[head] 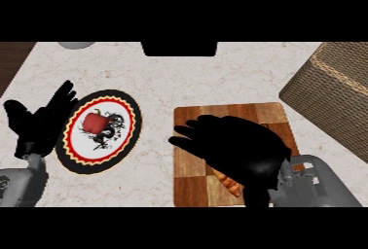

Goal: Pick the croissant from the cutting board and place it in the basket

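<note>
A wooden cutting board (pixel 248 113) lies on the counter right of centre. My right hand (pixel 237 146) hovers over its middle, fingers spread and pointing left, hiding most of the board's centre. Only a small orange-brown end of the croissant (pixel 229 184) peeks out beneath the palm near the wrist; whether the hand touches it cannot be seen. The woven basket (pixel 332 92) stands at the right edge, just beyond the board's far right corner. My left hand (pixel 36 125) rests open at the far left, fingers up.
A round plate (pixel 122 107) with a black and yellow rim holds a red pepper (pixel 93 121) between the left hand and the board. A black object (pixel 179 48) sits at the back centre and a pale round thing (pixel 78 44) at the back left.
</note>
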